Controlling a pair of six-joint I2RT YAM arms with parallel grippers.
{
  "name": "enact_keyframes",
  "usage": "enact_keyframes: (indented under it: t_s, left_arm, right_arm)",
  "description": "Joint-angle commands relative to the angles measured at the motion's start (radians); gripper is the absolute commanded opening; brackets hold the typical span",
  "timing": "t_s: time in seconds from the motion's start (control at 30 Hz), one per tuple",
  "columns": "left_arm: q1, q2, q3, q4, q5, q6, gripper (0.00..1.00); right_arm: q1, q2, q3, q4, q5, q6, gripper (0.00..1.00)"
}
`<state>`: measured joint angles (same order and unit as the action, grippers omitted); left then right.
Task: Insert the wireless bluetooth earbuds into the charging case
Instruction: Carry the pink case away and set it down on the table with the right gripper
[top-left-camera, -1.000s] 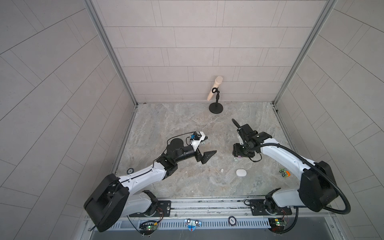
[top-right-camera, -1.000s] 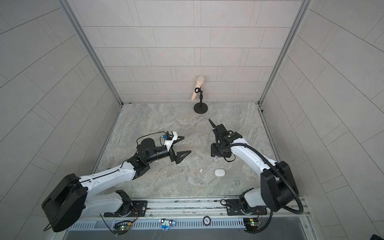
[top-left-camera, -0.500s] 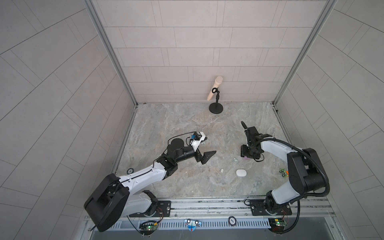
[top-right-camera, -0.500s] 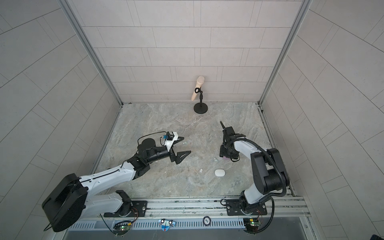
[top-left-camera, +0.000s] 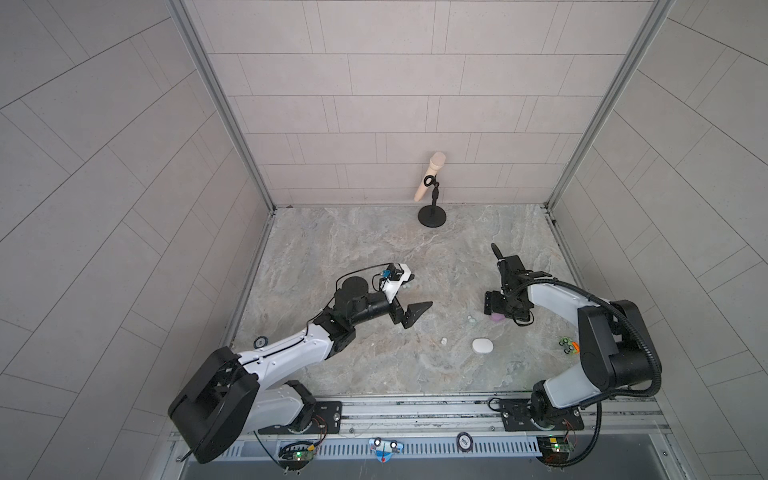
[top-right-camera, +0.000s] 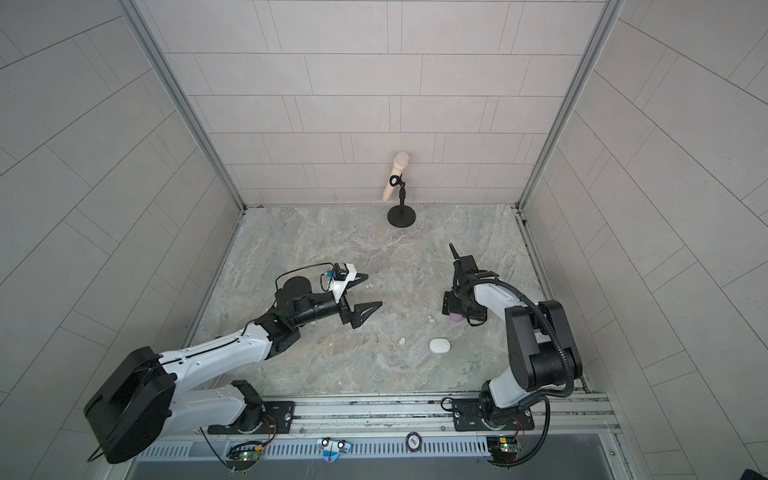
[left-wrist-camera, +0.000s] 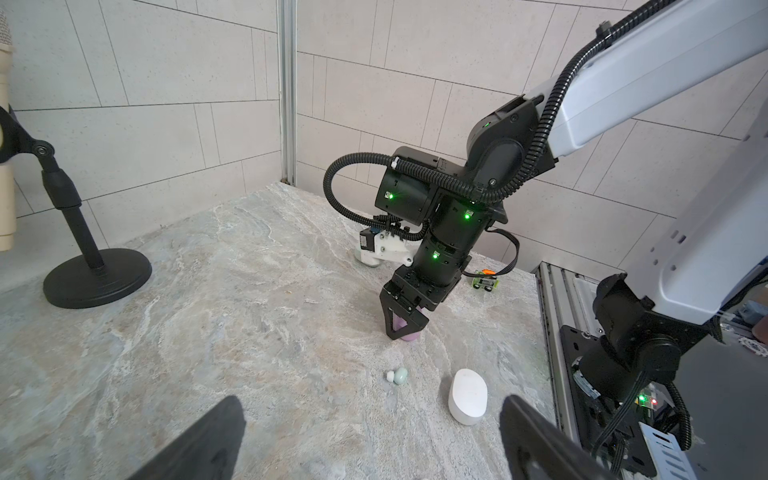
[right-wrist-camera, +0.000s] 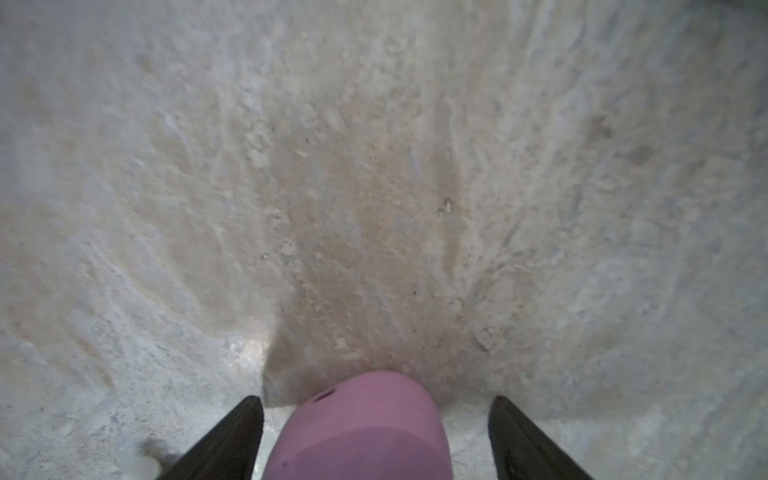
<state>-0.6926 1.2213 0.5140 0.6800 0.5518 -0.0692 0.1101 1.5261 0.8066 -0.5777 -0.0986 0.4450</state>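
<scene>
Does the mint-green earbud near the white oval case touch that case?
Apart. The left wrist view shows a strip of bare table between the mint-green earbud and the white oval case.

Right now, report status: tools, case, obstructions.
Left tool open, hovering. Right tool open, straddling lilac case on table. Mint earbuds loose nearby. Nothing in the way.

Light bright, diffuse, even; shadows soft. Top views sharp, lines bowed at edges. Right wrist view blurred; lilac case (right-wrist-camera: 357, 428) out of focus.
</scene>
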Motion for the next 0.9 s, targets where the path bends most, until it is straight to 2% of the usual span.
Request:
enact_keyframes:
  t_s: [0.0, 0.27, 0.63, 0.77, 0.87]
  left_arm:
    - [-0.004, -0.007, -0.006, 0.012, -0.004, 0.013, 1.0]
    - [-0.004, -0.016, -0.015, 0.015, -0.036, -0.003, 1.0]
    - [-0.004, -0.053, -0.058, -0.004, -0.149, -0.061, 1.0]
    - [-0.004, -0.087, -0.086, -0.022, -0.185, -0.07, 1.0]
    - [-0.004, -0.109, -0.104, -0.035, -0.195, -0.082, 1.0]
  right_arm:
    - [-0.004, -0.045, -0.004, -0.077, 0.027, 0.0, 0.91]
    - [-0.005, -0.147, 0.015, -0.158, 0.003, -0.007, 0.93]
    - [0.05, -0.361, -0.017, -0.286, -0.124, 0.012, 0.93]
    - [0.049, -0.384, 0.024, -0.281, -0.015, 0.067, 0.93]
    - [0.027, -0.352, 0.087, -0.254, 0.078, 0.022, 0.93]
